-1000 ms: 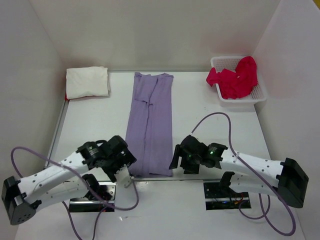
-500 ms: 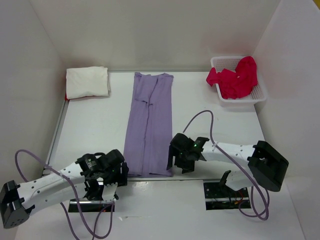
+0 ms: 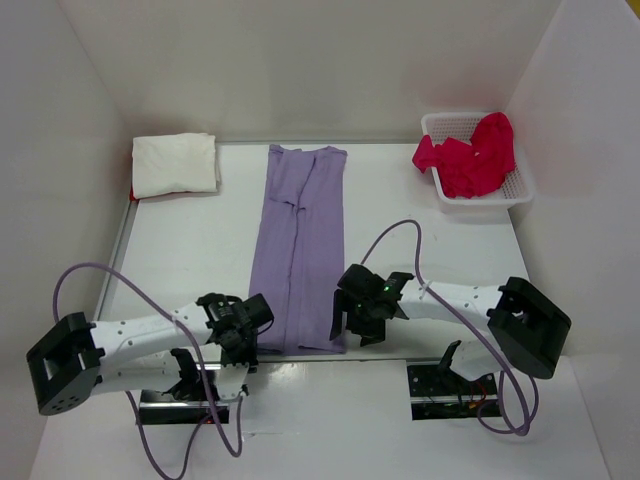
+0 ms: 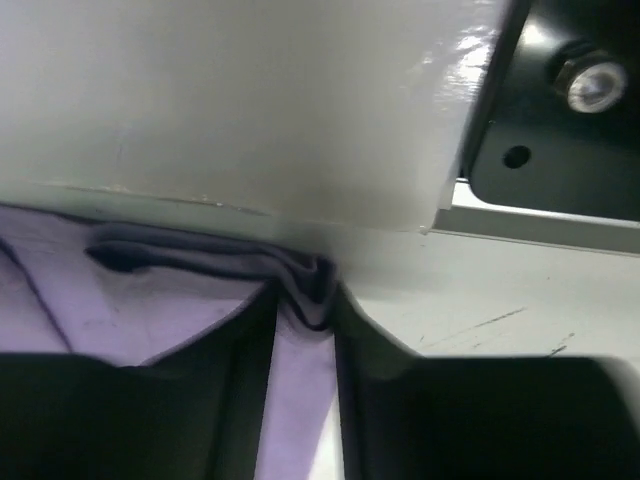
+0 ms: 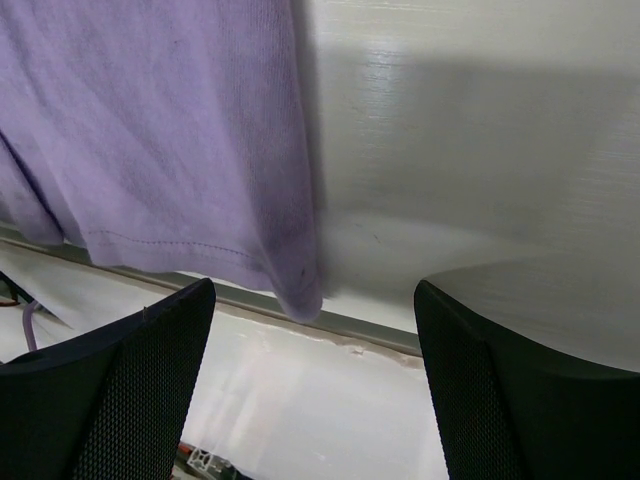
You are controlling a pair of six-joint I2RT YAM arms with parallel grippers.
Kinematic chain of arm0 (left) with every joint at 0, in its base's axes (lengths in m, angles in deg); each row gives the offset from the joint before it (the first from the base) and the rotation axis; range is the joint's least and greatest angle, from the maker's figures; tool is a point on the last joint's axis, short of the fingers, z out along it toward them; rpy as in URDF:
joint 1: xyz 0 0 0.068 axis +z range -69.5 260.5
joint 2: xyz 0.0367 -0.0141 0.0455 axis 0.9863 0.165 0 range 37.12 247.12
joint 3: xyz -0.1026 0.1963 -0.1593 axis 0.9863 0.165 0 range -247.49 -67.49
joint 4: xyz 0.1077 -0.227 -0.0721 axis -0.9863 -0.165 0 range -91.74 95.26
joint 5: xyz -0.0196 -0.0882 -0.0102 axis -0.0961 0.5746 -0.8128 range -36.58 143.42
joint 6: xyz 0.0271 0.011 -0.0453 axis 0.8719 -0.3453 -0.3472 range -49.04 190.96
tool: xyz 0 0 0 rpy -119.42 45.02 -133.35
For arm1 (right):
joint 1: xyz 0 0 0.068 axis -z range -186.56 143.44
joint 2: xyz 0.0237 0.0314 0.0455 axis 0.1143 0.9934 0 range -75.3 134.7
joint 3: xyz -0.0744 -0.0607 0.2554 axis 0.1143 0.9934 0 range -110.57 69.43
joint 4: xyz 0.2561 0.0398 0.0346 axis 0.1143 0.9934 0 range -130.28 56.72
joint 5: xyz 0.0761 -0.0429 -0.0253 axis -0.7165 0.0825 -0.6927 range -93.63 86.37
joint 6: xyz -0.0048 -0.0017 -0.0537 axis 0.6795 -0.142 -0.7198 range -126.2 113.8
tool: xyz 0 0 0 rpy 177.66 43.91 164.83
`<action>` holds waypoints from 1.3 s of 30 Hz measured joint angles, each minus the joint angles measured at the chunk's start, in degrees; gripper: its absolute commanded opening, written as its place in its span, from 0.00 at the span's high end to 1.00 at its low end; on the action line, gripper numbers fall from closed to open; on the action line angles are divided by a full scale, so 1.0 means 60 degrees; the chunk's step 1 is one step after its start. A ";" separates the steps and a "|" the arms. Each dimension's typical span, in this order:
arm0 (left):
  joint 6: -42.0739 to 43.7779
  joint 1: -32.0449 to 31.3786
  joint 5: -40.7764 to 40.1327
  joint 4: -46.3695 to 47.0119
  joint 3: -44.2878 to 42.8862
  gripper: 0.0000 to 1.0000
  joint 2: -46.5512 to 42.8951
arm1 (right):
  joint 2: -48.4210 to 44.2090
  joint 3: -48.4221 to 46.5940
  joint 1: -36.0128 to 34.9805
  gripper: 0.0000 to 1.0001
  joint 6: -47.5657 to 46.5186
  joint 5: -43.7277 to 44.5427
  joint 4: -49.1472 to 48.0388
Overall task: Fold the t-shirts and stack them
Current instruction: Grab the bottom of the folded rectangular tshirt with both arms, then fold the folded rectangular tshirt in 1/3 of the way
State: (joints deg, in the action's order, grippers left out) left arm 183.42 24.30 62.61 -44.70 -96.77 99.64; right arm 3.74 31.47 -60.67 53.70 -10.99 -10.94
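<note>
Lavender shirt runs 12-to-6 on the bench; my left jaws pinch its 7 o'clock corner, right jaws gape at its 5 o'clock corner.

Bunched fold of lavender shirt between two dark fingers, on pale table
</note>
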 measured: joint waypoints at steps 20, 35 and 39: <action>-0.0277 -0.0026 0.0022 0.1038 -0.0372 1.00 0.0168 | 0.1151 -0.0109 0.0025 0.77 -0.0328 -0.1636 -0.0787; -0.4455 0.1730 0.0353 0.1912 -0.2033 1.00 0.0280 | 0.0871 -0.1712 0.2317 1.00 -0.1796 -0.1348 0.0382; -0.5249 0.3096 0.0477 0.2572 -0.2692 1.00 0.0841 | 0.1501 -0.3169 0.3355 1.00 -0.2834 -0.1362 0.0678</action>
State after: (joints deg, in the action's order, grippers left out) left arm 151.93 42.88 65.47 -29.27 -112.92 104.69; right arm 12.75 12.46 -40.54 36.69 -19.16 -6.88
